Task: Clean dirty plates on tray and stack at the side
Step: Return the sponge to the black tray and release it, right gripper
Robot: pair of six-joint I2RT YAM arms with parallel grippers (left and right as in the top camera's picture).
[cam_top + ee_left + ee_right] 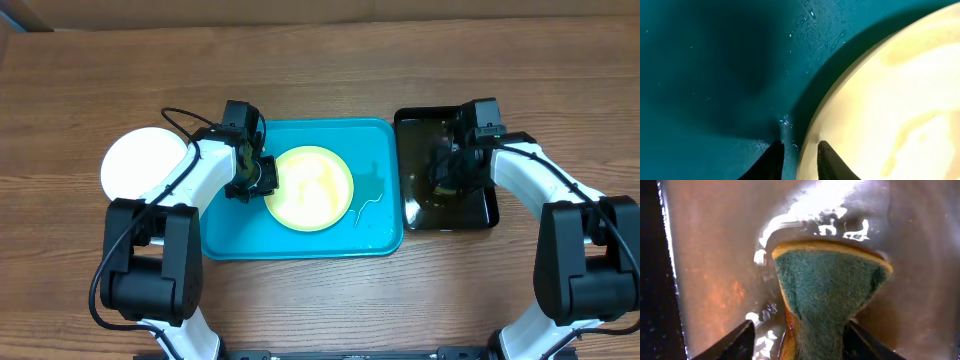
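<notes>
Status, left to right. Far left: white plate [140, 165] sits off-tray on the bare tabletop [320, 60], just beside the turquoise tray [300, 243]. It reads as the stack spot, so I'd count it as cleaned. Can't tell from above whether it's one plate or two stacked.

Next, left tool [800, 161] is low over the tray's left half, at the left rim of the yellow-green plate [312, 187]. Wrist view: one finger on the tray side, the other over the plate face, rim edge running between them. Jaws are only narrowly parted; can't tell if they pinch the rim or just straddle it. Placement fits a rim grab, since a shallow plate lying flat offers little else to hold.

Turquoise tray contents: that one plate, roughly centred, plus water [372, 195], with beads by the plate rim and a puddle with a streak to its right. Plate face shows pale yellowish streaks; no red smears I can make out.

Just right of it, black tray [420, 215]: wet, glossy floor, looks like the rinse/park station. The right tool [447, 178] is down inside it, jaws spread wide. Sponge [827, 295], green scourer side facing the wrist camera, lies between the fingers with a clear gap on one side. Not gripped, I'd say.
</notes>
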